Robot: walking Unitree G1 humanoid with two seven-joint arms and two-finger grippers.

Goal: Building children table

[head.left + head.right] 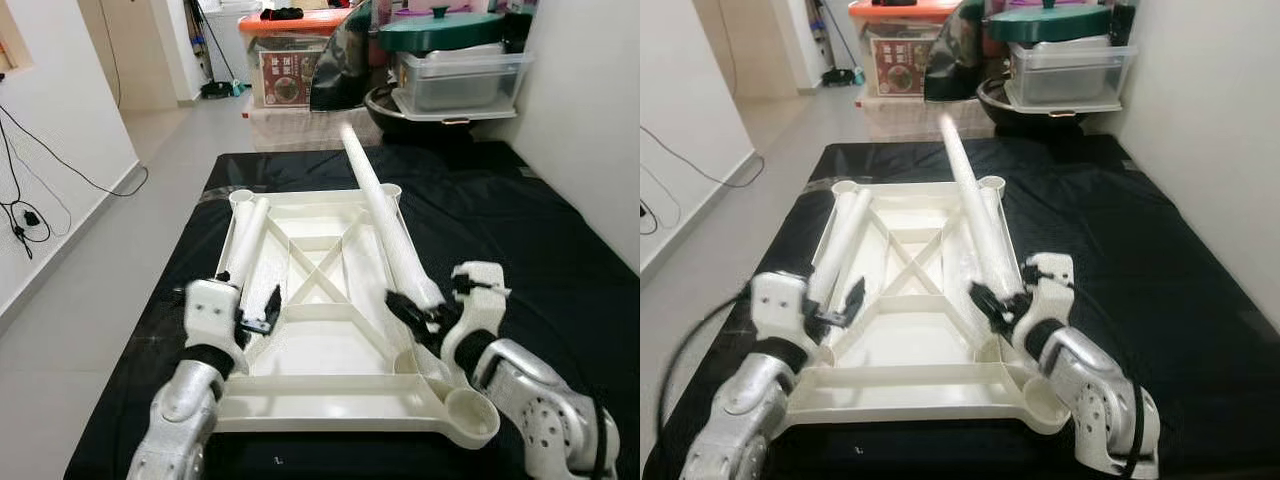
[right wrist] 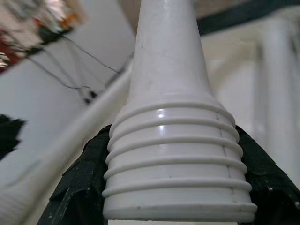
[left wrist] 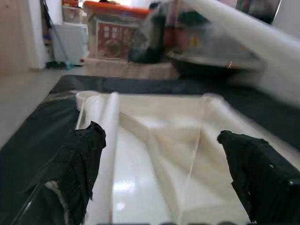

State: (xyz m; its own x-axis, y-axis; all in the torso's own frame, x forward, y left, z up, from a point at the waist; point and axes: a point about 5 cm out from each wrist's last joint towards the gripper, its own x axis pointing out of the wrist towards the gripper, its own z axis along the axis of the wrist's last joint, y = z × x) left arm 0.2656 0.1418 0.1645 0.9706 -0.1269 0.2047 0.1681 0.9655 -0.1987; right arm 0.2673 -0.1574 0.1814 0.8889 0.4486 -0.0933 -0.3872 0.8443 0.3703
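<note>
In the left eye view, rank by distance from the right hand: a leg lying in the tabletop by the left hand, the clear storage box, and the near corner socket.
1. Near corner socket, just beside the right hand.
2. Lying leg, across the upturned tabletop, by the left hand.
3. Clear storage box, far end by the wall.

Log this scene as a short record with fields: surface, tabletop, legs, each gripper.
surface: black cloth on a table
tabletop: white, upside down, ribs up, corner sockets showing
held leg: white tube, threaded end in the right gripper, far end raised
loose legs: white tubes lying in the tabletop along its left and right sides
left gripper: jaws open, by the near end of a loose leg
clutter: storage boxes beyond the cloth
</note>
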